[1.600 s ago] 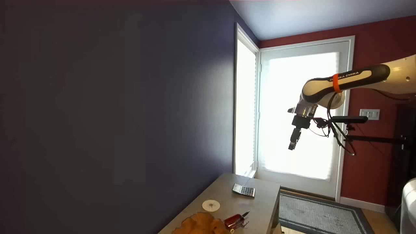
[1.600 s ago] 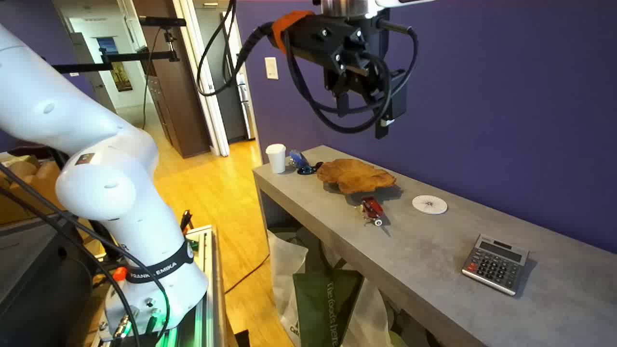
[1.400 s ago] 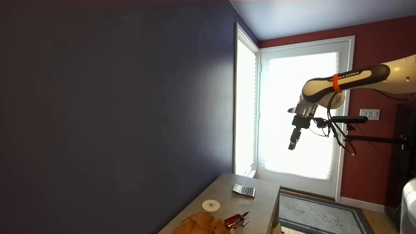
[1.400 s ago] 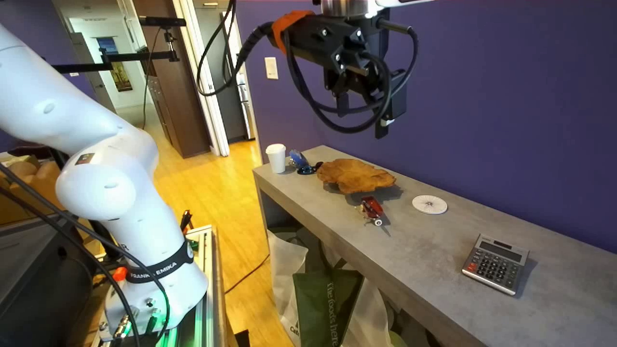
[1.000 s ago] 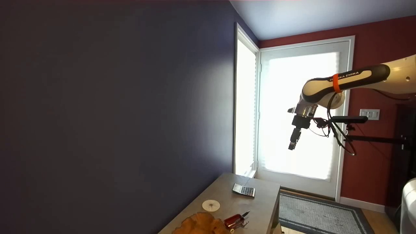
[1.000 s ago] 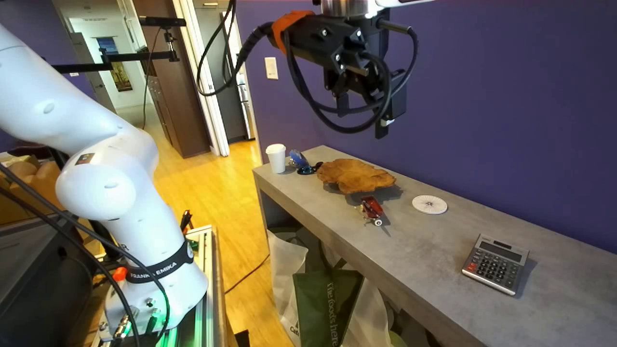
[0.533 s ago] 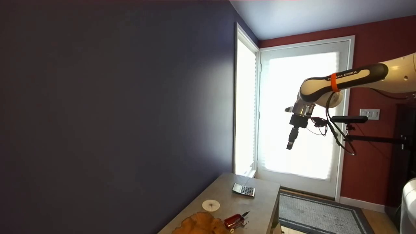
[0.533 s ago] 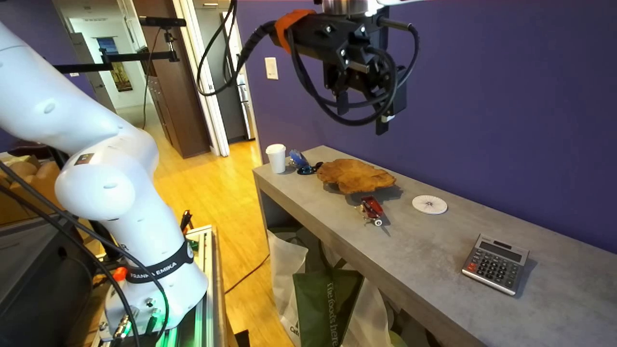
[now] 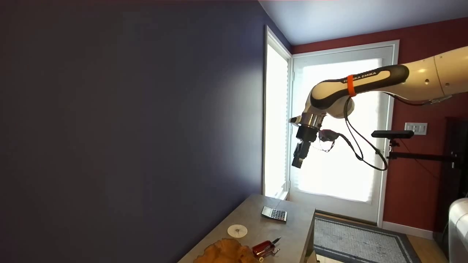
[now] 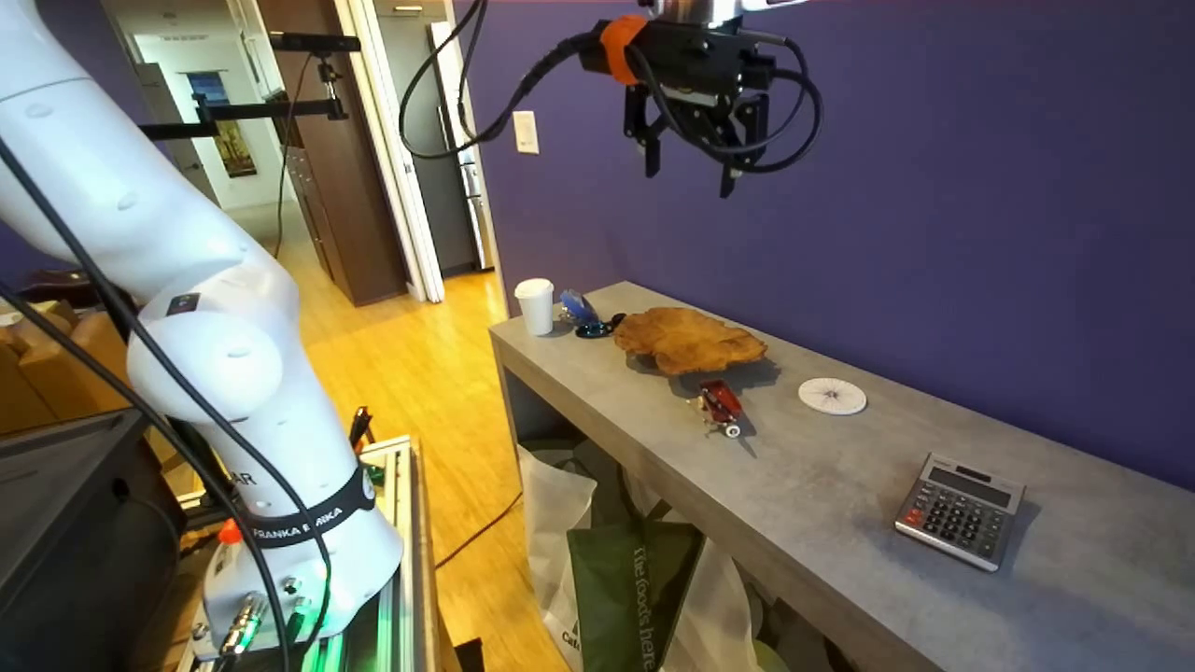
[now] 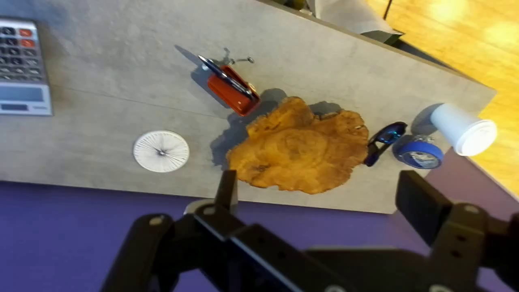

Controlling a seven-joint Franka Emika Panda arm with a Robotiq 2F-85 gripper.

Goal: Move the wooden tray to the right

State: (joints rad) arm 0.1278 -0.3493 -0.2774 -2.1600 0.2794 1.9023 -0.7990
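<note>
The wooden tray is an orange-brown, wavy-edged slab of wood. It lies on the grey table in both exterior views and in the wrist view. Its near part is cut off by the frame in an exterior view. My gripper hangs high above the tabletop, clear of the tray, fingers pointing down. It also shows side-on in an exterior view. In the wrist view the gripper has its fingers wide apart with nothing between them; the tray lies beyond the fingertips.
A small red holder with a pen and a white round disc sit near the tray. A calculator, white cup, sunglasses and blue round item also stand on the table. A purple wall runs behind.
The arm stayed still at first, then reached out toward the wall. My gripper has turned and risen slightly, so both fingers now show in an exterior view. The tray has not moved.
</note>
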